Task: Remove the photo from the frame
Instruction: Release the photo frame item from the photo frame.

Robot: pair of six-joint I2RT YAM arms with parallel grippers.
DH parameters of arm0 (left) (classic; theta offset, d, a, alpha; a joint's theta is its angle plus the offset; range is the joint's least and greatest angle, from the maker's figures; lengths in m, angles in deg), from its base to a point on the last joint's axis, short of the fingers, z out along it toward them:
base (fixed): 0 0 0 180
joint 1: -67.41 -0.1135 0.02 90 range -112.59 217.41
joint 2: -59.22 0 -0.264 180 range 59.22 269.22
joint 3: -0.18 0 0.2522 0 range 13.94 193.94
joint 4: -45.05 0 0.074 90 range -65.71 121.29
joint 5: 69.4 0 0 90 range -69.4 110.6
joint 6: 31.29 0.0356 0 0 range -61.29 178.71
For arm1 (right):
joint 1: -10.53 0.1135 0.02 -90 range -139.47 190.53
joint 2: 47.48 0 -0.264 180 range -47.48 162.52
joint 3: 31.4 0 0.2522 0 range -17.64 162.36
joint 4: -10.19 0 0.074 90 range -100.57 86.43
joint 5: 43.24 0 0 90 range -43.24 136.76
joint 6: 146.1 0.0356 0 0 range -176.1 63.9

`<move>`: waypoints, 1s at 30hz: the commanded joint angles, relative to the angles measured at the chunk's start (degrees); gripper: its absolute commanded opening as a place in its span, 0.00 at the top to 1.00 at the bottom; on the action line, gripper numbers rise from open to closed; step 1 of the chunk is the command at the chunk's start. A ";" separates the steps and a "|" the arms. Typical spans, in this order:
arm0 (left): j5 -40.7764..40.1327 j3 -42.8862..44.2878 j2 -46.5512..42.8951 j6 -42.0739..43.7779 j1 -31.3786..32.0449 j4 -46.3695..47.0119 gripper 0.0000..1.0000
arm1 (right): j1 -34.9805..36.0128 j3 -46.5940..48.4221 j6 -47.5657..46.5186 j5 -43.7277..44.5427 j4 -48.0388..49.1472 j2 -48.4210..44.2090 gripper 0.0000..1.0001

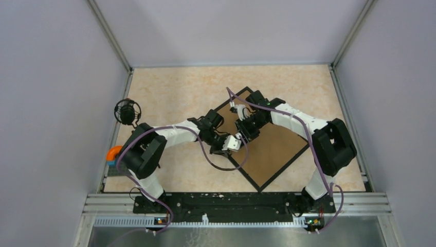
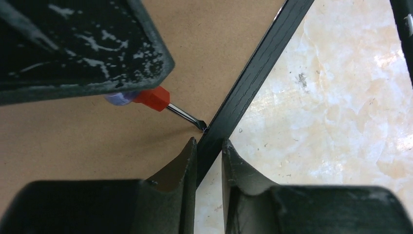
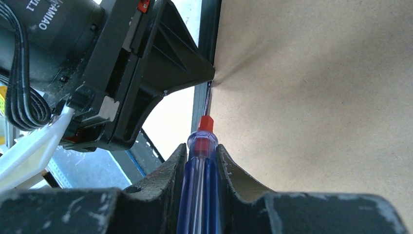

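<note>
One frame (image 2: pixel 253 73), thin and black, lay face down on the table (image 2: pixel 341 122), turned cornerwise to the arms, with its brown backing board (image 1: pixel 272 149) uppermost.

One photo, not in view; judged to lie inside the frame beneath that board, so not yet freed.

One screwdriver (image 3: pixel 199 195), blue handle with red collar, slanted over the board. Its flat tip was set into the seam where the board met the frame's left rail. It was most likely placed so to lever up the board or a retaining tab there, though no tab could be made out.

Right gripper (image 3: pixel 200 161), over the frame's interior, clenched on the screwdriver handle with a finger either side.

Left gripper (image 2: pixel 209 156), at the frame's left rail just beside the tip, pinched on the rail with one finger inside and one outside. By judgement it was held thus to keep the frame from sliding or lifting while the tip pried.

Task at an early stage: the board appeared seated, nothing raised.
</note>
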 commanded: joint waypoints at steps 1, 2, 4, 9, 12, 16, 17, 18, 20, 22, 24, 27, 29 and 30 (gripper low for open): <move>-10.15 -0.77 0.16 8.76 0.23 7.54 0.68 | 3.16 -2.36 2.68 -19.13 2.40 3.95 1.00; -10.57 -0.99 -0.63 11.05 0.12 5.97 0.63 | 2.57 -1.97 2.25 -18.58 1.68 4.32 1.00; -11.59 -1.19 -1.83 14.33 -0.35 4.11 0.55 | 1.75 -1.67 2.05 -17.86 1.49 4.82 1.00; -12.75 1.04 -0.77 22.05 -2.43 0.45 0.48 | 1.47 -1.62 1.48 -15.68 0.69 4.50 1.00; -13.41 2.81 1.28 27.29 -2.94 -4.11 0.50 | 1.35 -1.40 -0.21 -14.77 0.20 4.43 1.00; -14.27 1.49 0.77 31.35 -3.12 -6.04 0.59 | 0.67 -0.06 -0.65 -14.03 -0.53 4.90 1.00; -14.55 1.17 0.82 31.14 -3.06 -5.76 0.64 | 0.50 0.39 -0.88 -13.91 -0.85 5.13 1.00; -14.82 0.95 1.09 30.33 -3.08 -5.05 0.70 | 0.28 0.90 -1.08 -13.91 -1.22 5.38 1.00; -14.80 0.80 1.94 27.88 -3.01 -3.02 0.80 | -0.15 2.11 -1.76 -13.94 -2.16 5.78 1.00; -13.43 1.48 3.27 24.61 -2.58 -0.75 0.88 | -1.29 3.68 -2.83 -13.98 -3.41 6.32 1.00; -13.01 3.01 4.83 18.99 -1.45 2.07 0.92 | -2.87 5.63 -4.61 -13.61 -5.45 7.38 1.00; -13.45 5.86 7.66 11.19 0.02 6.22 0.96 | -5.71 8.64 -8.32 -13.12 -9.43 9.00 1.00; -14.25 8.14 9.91 5.97 0.53 8.06 0.97 | -7.23 10.34 -11.91 -12.85 -12.68 9.83 1.00; -14.99 8.89 10.85 3.76 0.74 9.35 0.98 | -7.72 11.37 -13.63 -12.48 -14.41 10.28 1.00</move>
